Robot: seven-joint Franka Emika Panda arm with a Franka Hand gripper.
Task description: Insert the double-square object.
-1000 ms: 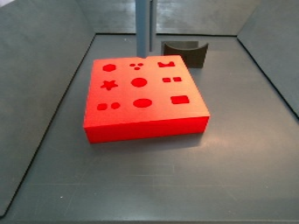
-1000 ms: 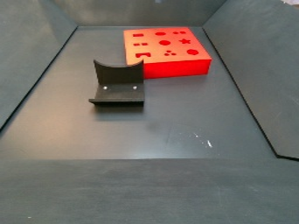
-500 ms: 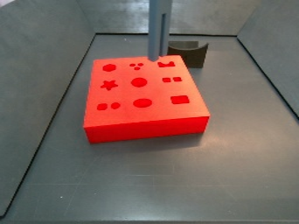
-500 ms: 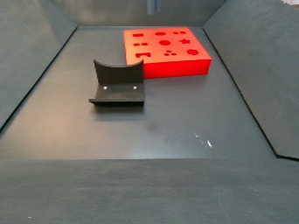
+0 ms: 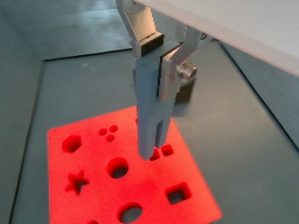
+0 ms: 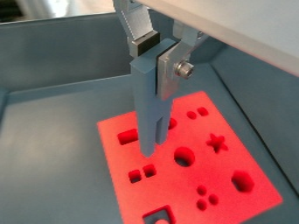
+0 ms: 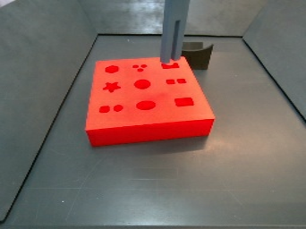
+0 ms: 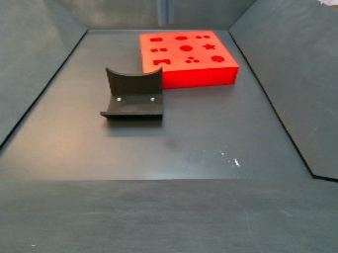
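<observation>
**Double-square object carried over red block; insertion pending**

Item 1, pincer (image 5: 162,54): seen in both wrist views; silver finger plates closed onto the upper end of the double-square object (image 5: 151,105), which hangs upright between them; the pincer itself lies above the frame in both side views

Item 2, double-square object (image 6: 152,109): slender grey-blue bar, vertical; in a side view (image 7: 174,34) it descends from the top edge of frame, its lower end at or just above the far part of the red block's top face, near the notched-square hole; the two prongs show faintly at its tip in a wrist view; whether the tip touches the block cannot be told

Item 3, red block (image 7: 146,99): flat, on the grey worktop (image 7: 227,179); top face cut with shaped holes (circles, star, squares, ovals, paired small squares); also visible far back in a side view (image 8: 188,56)

Item 4, dark grey block with curved notch (image 8: 133,98): standing on the worktop apart from the red block; behind the red block in a side view (image 7: 194,53); not engaged

Progress, as judged: object grasped and lifted, brought over the block; done so far is pick-up and transport; left is alignment of the prongs over the paired square holes (image 6: 142,172), lowering, seating, release; the bar appears not yet entered into any hole
</observation>
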